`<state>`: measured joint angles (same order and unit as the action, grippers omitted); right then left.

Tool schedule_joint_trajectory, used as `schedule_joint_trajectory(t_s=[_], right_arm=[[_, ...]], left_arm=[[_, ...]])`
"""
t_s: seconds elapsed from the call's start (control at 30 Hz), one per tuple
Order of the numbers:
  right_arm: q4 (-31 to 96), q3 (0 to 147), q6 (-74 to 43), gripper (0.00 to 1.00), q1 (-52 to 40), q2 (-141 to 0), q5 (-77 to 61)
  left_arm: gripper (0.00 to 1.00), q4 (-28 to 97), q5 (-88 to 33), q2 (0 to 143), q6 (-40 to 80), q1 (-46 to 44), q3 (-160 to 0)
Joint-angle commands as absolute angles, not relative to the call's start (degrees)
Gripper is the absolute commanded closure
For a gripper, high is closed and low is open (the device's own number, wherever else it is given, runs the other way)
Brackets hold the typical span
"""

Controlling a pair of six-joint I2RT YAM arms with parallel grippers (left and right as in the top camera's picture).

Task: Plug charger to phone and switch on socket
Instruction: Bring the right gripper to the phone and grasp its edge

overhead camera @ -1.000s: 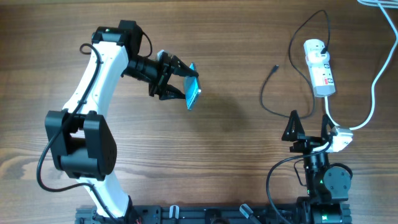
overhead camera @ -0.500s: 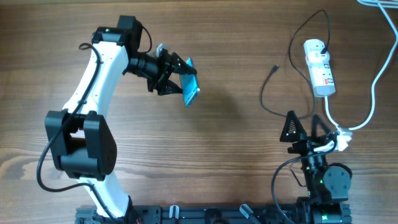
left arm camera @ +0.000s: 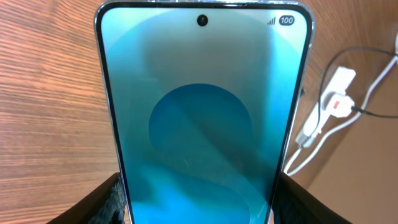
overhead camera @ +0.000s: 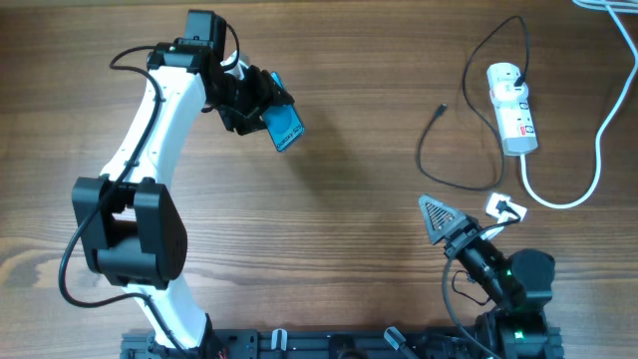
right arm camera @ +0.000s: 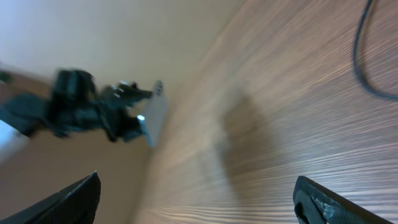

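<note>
While the left gripper hangs at about 11 o'clock over the worktop, its jaws are closed on the two long edges of the phone. The phone is lifted off the wood and tilted, and its lit screen shows from above. In the left wrist view the screen fills nearly everything, with the camera hole at the top of the picture and the black fingers pressing lower down. I judge that the port end is therefore the one away from the wrist; it sticks out in view beyond the fingers. The phone is stiff, smooth and breakable. Its edges are probably slippery, so a firm hold on the sides, never on the glass, seems the right one.

The right gripper sits low at 4 o'clock, its jaws wide apart with nothing between them. The charger lies loose on the wood between 2 and 3 o'clock. Its tip is free and well apart from both grippers, and its other end runs up to the socket at 2 o'clock, beside the white cord. This cable looks light and limp, so it cannot be pushed from far back. I would take it just behind the tip, on the short stiff part. Whether the socket's switch is on, I cannot tell.
</note>
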<state>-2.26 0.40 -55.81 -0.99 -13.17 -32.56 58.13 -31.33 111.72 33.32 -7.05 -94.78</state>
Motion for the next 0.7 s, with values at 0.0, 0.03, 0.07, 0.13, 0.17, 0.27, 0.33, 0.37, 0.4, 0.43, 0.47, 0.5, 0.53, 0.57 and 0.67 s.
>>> schedule_joint_trajectory(t_s=[0.0, 0.03, 0.07, 0.13, 0.17, 0.27, 0.33, 0.37, 0.4, 0.43, 0.47, 0.5, 0.53, 0.57, 0.67], right_arm=[[-3.6, 3.7, -41.2, 0.01, -1.3, -18.5, -30.8], [-3.4, 5.5, -38.8, 0.00, -1.3, -20.3, -30.0], [-2.9, 8.6, -34.9, 0.01, -1.3, -23.3, -29.1], [-1.1, 13.0, -30.3, 0.01, -1.3, -27.7, -28.1], [1.0, 17.1, -26.0, 0.01, -1.3, -32.0, -28.1], [6.6, 27.9, -18.4, 0.01, -1.3, -43.7, -28.8], [6.8, 34.5, -18.3, 0.01, -1.3, -53.3, -36.4], [5.3, 35.9, -18.5, 0.01, -1.5, -56.7, -40.8], [3.3, 36.6, -19.3, 0.01, -2.0, -59.5, -43.9], [-0.4, 36.6, -21.4, 0.01, -3.7, -63.8, -45.6], [-2.3, 36.6, -21.7, 0.01, -5.1, -66.2, -45.6], [-4.2, 36.6, -22.1, 0.01, -6.7, -68.3, -45.5], [-6.5, 36.6, -22.9, 0.01, -8.4, -70.3, -45.5], [-9.7, 36.6, -24.3, 0.01, -10.7, -72.5, -45.5], [-18.4, 36.6, -27.4, 0.01, -17.1, -77.0, -40.4]], left_arm=[[0.47, 57.3, -28.6, 109.5, 34.0, -7.0, -96.0], [0.47, 56.9, -28.6, 109.5, 34.0, -7.0, -96.0], [0.47, 56.3, -28.6, 109.5, 34.0, -7.0, -96.0], [0.48, 55.9, -27.9, 109.5, 36.0, -7.0, -96.0], [0.48, 55.8, -27.2, 109.5, 38.0, -7.0, -96.0], [0.48, 55.8, -27.1, 109.5, 42.1, -7.0, -96.0], [0.49, 55.6, -27.1, 109.5, 47.9, -7.0, -96.0], [0.49, 55.7, -27.1, 109.5, 50.6, -7.1, -96.0], [0.49, 55.7, -27.1, 109.5, 52.3, -7.3, -96.0], [0.49, 55.6, -27.1, 109.5, 55.5, -8.0, -96.0], [0.49, 55.4, -27.1, 109.5, 57.0, -8.5, -96.0], [0.49, 55.2, -27.1, 109.5, 58.3, -9.1, -96.0], [0.50, 54.9, -27.1, 109.5, 59.3, -9.7, -96.0], [0.50, 54.3, -27.1, 109.5, 60.4, -10.7, -96.0], [0.50, 52.8, -26.3, 109.5, 62.3, -13.6, -96.0]])
